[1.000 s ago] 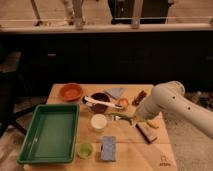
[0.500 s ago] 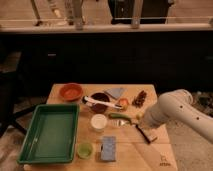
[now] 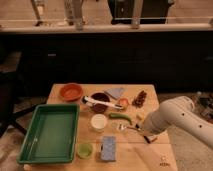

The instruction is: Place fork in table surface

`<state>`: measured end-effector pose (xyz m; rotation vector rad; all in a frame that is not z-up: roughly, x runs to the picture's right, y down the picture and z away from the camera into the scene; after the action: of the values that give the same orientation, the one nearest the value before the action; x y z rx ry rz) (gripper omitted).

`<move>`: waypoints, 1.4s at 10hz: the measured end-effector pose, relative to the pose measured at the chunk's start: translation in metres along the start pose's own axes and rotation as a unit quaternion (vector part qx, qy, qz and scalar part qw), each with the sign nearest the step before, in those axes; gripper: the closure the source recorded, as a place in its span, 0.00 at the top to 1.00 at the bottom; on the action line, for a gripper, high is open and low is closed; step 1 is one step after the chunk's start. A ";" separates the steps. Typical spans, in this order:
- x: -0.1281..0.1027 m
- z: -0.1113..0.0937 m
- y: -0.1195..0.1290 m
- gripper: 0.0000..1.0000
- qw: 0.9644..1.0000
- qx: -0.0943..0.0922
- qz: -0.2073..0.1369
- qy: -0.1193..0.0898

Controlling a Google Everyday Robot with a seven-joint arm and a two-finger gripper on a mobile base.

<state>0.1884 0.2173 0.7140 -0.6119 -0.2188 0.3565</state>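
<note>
The gripper (image 3: 145, 134) is hanging over the right side of the table (image 3: 150, 152), clamped tight on the handle end of the fork (image 3: 128, 127), whose tines are pointing left toward the white cup (image 3: 99, 121), just below the green pepper (image 3: 120, 117). It looks like the placing step is under way, though whether the fork is in contact with the wood or still above it is hard to judge. Next, once the fork is down on the wood, the fingers need spreading so it is lying free, then a straight lift away.

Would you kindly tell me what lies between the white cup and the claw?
In the camera view, the fork lies between the white cup and the shut claw, though contact with the table surface is hard to judge.
</note>
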 end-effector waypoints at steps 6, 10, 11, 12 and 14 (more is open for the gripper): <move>0.016 0.006 0.022 0.00 1.000 -0.012 0.024 -0.005; 0.016 0.006 0.022 0.00 1.000 -0.012 0.024 -0.005; 0.016 0.007 0.022 0.00 1.000 -0.012 0.023 -0.005; 0.016 0.007 0.022 0.00 1.000 -0.011 0.024 -0.006; 0.022 0.013 0.023 0.00 0.999 -0.004 0.044 -0.008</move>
<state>0.1990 0.2503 0.7132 -0.6284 -0.2084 0.4458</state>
